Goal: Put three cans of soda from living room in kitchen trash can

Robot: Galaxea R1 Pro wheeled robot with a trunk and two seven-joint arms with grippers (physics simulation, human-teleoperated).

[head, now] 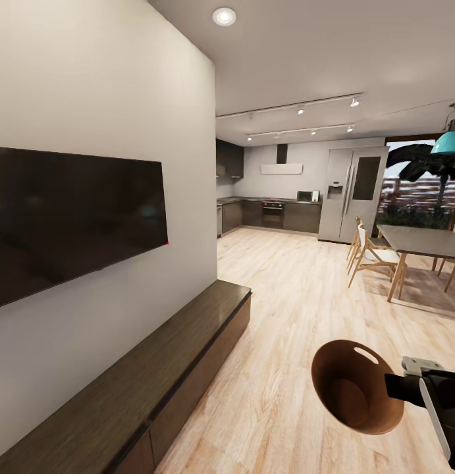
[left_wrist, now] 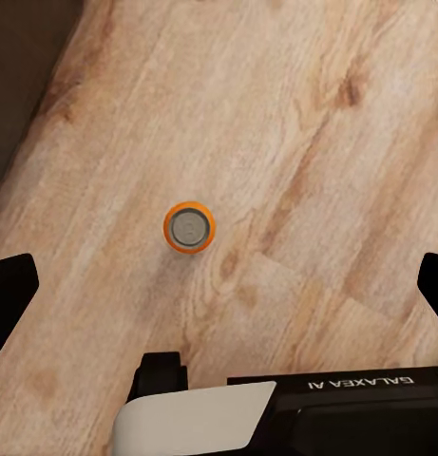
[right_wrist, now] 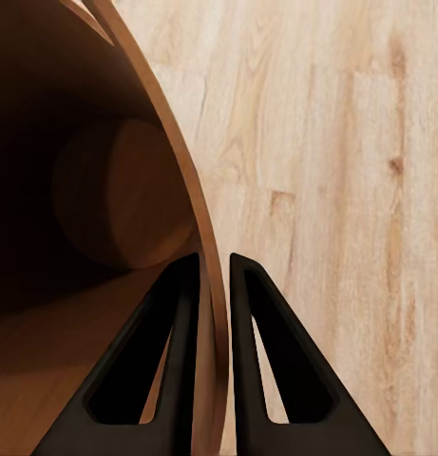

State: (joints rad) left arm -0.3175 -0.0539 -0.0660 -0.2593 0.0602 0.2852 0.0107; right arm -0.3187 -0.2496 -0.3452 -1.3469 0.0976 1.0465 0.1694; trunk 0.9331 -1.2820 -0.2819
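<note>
My right gripper (head: 401, 385) holds the copper-brown trash can (head: 349, 388) by its rim at the lower right of the head view, tilted so its empty inside faces me. In the right wrist view the two black fingers (right_wrist: 180, 332) are shut on the bin's thin wall (right_wrist: 195, 190), one inside and one outside. One orange soda can (left_wrist: 188, 228) with a silver top stands upright on the wooden floor, seen from straight above in the left wrist view. My left gripper (left_wrist: 219, 285) hangs open above it, its fingers wide apart. The kitchen (head: 273, 210) lies far ahead.
A black TV (head: 69, 217) hangs on the white wall at left, above a long dark wood bench (head: 155, 368). Light wood floor (head: 286, 316) runs ahead to the kitchen with its silver fridge (head: 352, 194). A dining table (head: 425, 240) and chairs (head: 369, 253) stand at right.
</note>
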